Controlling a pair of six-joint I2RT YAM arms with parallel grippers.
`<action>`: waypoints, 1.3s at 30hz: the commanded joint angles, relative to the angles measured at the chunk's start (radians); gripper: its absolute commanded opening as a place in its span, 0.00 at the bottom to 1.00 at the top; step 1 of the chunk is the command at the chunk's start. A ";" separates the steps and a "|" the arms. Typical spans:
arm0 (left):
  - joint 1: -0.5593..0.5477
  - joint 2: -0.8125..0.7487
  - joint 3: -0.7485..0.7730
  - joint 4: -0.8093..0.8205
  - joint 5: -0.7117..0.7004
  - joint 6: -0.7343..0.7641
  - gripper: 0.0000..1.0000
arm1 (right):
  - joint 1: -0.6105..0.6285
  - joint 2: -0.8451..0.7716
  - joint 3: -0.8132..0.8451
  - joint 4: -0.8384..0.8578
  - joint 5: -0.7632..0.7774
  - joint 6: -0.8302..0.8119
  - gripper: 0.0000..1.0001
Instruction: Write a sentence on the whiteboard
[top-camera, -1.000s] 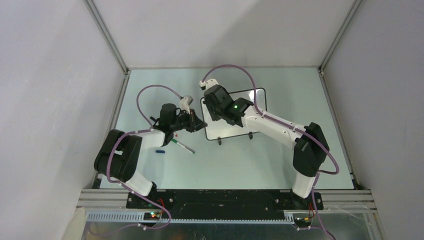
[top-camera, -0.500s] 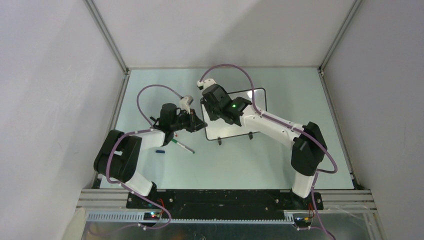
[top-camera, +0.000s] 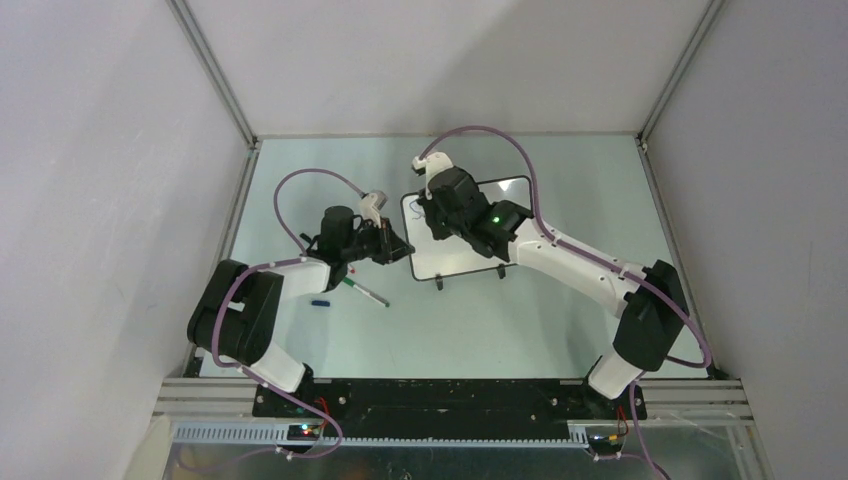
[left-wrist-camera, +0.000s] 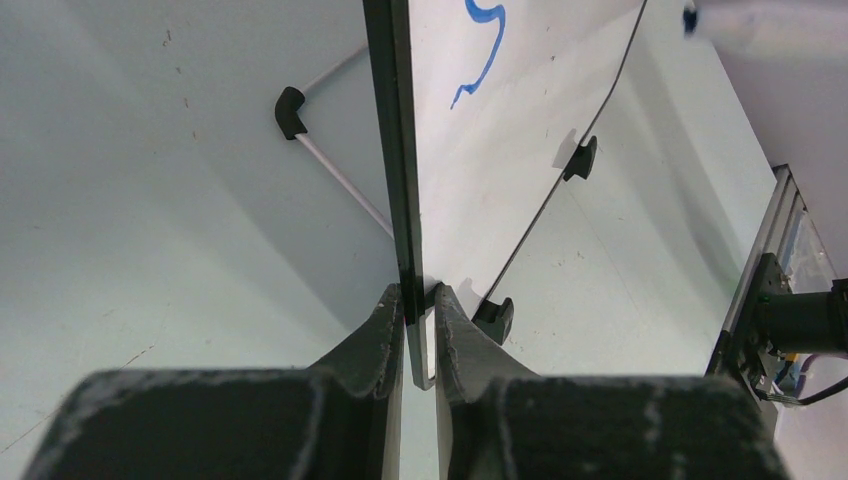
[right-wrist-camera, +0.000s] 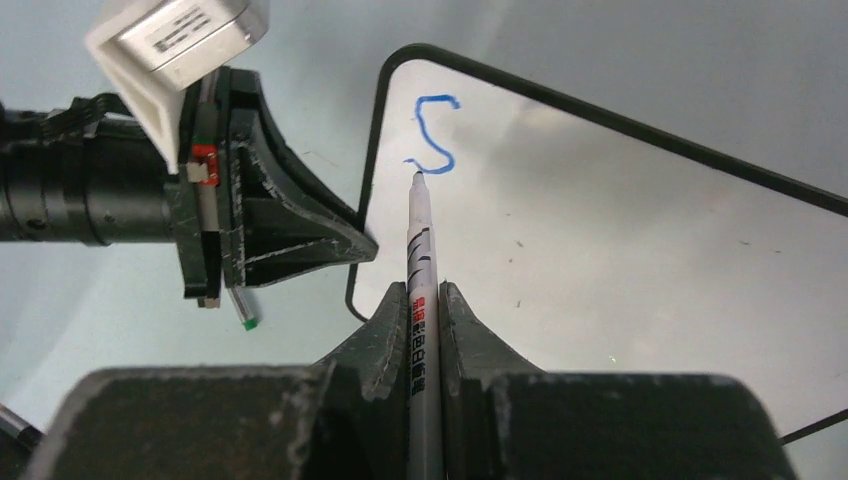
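The whiteboard (top-camera: 455, 258) stands tilted on its black feet mid-table. My left gripper (top-camera: 407, 250) is shut on its left frame edge; in the left wrist view the fingers (left-wrist-camera: 420, 295) pinch the black rim of the whiteboard (left-wrist-camera: 500, 140). My right gripper (right-wrist-camera: 425, 295) is shut on a silver marker (right-wrist-camera: 420, 235), hovering over the board's top-left in the top view (top-camera: 432, 215). The marker's tip is lifted clear of the lower end of a blue "S" (right-wrist-camera: 437, 135), the only part of the sentence showing on the whiteboard (right-wrist-camera: 600, 230). That S (left-wrist-camera: 485, 50) also shows from the left wrist.
A green-tipped pen (top-camera: 365, 293) and a small blue cap (top-camera: 320, 301) lie on the table just near of the left gripper. Grey enclosure walls close in the table on the left, right and back.
The right wrist has shifted right and back over the board, uncovering its top-left corner, where the blue S now shows. The left arm and the board have not moved.
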 joint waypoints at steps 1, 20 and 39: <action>-0.012 -0.020 0.020 -0.047 -0.037 0.061 0.01 | -0.026 -0.025 -0.001 0.044 0.021 0.010 0.00; -0.016 -0.022 0.019 -0.050 -0.041 0.064 0.01 | -0.039 0.043 0.049 0.014 0.061 0.015 0.00; -0.021 -0.024 0.022 -0.056 -0.045 0.068 0.01 | -0.042 0.086 0.105 -0.009 0.074 0.014 0.00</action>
